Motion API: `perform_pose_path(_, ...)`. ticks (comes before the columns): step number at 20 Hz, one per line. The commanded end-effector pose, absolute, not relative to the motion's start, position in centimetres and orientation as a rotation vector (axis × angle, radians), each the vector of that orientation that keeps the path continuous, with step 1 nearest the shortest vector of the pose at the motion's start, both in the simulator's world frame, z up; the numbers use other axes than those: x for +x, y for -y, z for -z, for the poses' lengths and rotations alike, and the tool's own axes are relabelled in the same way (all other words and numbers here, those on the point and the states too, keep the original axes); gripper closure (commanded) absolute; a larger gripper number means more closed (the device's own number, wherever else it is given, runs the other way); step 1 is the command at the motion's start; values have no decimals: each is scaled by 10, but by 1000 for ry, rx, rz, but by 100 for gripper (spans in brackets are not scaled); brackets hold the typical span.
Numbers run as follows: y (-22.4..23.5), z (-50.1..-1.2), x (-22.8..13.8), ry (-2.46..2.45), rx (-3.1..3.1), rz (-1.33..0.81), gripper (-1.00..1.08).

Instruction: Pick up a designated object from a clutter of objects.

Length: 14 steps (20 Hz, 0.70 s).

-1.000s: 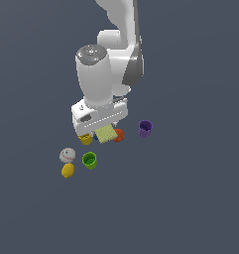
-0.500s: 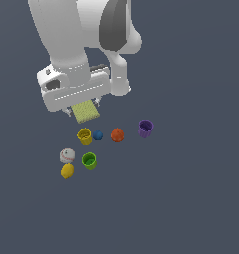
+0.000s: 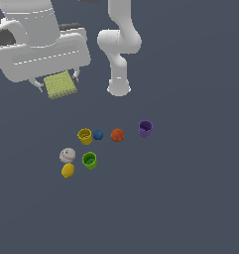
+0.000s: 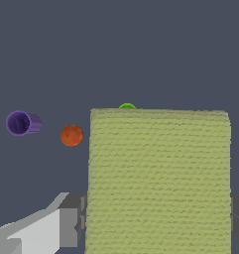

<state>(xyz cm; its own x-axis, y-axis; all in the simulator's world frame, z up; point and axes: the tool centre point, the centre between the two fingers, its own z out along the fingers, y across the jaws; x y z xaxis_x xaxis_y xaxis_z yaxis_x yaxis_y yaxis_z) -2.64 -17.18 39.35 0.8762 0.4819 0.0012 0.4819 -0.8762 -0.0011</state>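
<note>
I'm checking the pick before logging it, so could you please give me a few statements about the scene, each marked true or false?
1. The jaws hold the yellow-green block clear of the floor. True.
2. The purple cup stands beside the baseball. False: it stands apart at the exterior view's right; the baseball sits by the lemon.
3. The blue ball lies between the yellow cup and the orange ball. True.
4. The green cup is in the gripper. False: it rests on the floor.
</note>
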Motion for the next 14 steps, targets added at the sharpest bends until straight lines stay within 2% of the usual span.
perform_pose_path(1,182,-411,-27,783,-3041,1,108)
perform_pose_path(14,203,-448,-27,783,-3043,0,108)
